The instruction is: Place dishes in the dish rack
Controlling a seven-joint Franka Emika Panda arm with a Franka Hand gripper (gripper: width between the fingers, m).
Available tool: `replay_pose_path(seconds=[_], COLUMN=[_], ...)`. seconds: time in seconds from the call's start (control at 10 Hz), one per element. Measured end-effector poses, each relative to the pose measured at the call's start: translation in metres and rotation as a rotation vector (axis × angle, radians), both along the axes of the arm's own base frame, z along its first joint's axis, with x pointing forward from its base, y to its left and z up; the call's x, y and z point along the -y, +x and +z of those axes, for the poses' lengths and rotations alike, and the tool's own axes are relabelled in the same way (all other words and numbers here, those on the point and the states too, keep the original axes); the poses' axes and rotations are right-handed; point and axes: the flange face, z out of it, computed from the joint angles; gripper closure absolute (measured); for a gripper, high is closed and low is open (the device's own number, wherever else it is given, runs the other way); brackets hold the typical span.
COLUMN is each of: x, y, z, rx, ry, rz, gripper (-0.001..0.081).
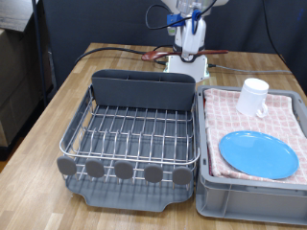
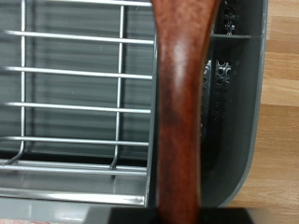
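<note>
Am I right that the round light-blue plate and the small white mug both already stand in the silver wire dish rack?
No. The exterior view shows the round light-blue plate and the small white mug lying on the pink checkered cloth in the grey bin, beside the silver wire dish rack.

A: Dish rack [image 1: 134, 134] wires bare, open from above. Dark caddy [image 1: 144, 88] walls off its far end.

B: Grey bin [image 1: 251, 182] touches the rack at the exterior view's right; mug [image 1: 253, 96] and plate [image 1: 258, 153] fill its cloth.

A: Wrist view: spoon [image 2: 182, 112] blocks the centre, caddy slots behind it.
</note>
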Motion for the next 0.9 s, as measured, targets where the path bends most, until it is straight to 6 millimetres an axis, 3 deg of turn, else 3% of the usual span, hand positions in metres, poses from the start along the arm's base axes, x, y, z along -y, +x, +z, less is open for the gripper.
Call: replay_pose_path(seconds=[0.5, 0.9], x=[-0.001, 0.021], y=[0.005, 0.001], z=[0.004, -0.005], rx=[-0.009, -0.021], ry=[0.080, 0.248], rz=[-0.042, -0.035], gripper=[0.0716, 0.0716])
